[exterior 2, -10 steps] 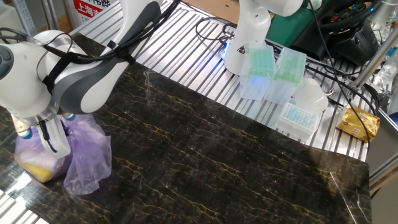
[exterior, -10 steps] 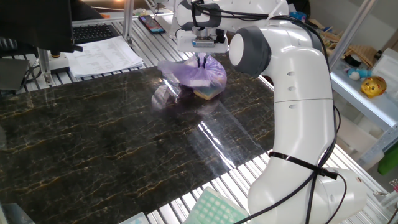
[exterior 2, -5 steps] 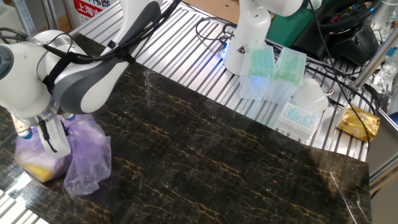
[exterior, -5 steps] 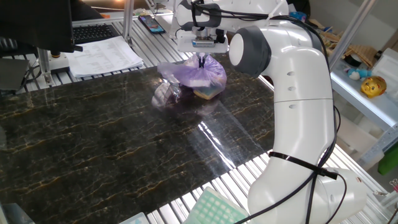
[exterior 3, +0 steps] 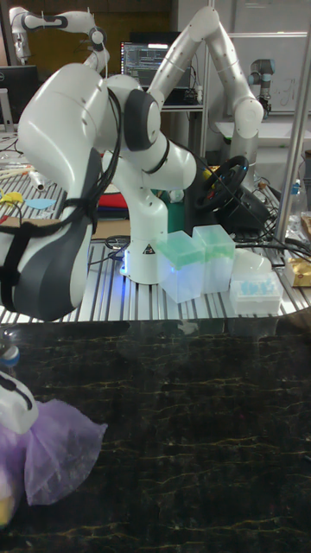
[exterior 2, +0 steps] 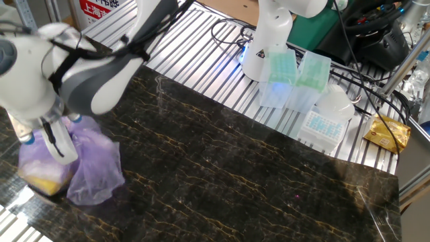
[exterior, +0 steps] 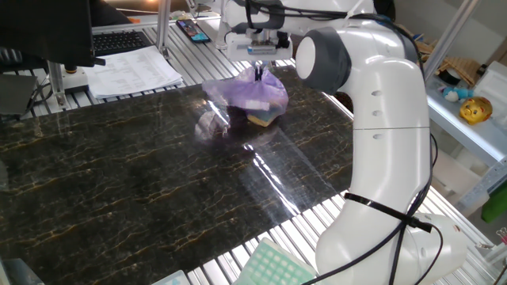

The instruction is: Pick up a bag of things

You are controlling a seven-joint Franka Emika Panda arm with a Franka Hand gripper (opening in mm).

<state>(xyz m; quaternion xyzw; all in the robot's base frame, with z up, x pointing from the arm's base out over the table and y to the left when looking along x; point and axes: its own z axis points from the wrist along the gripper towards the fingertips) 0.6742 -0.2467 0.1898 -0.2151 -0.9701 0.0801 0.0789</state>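
One fixed view: gripper (exterior: 258,73) points down at far edge of the dark marble table (exterior: 142,190), fingers pinched tight on the gathered top of the lilac bag of things (exterior: 252,96). Bag hangs stretched under it, yellow & white lumps showing through; can't tell if the bottom touches the table. Pale reflection of the bag lies just beside it.

Other fixed view: gripper (exterior 2: 57,144) at left edge, closed on the bag of things (exterior 2: 77,165); yellow item low in the bag, loose flap drooping to the side. Green tip boxes (exterior 2: 295,77) side by side on the slatted bench.

Tall fixed view: bag of things (exterior 3: 52,454) at lower-left corner over table; gripper mostly cut off, jaws not visible here
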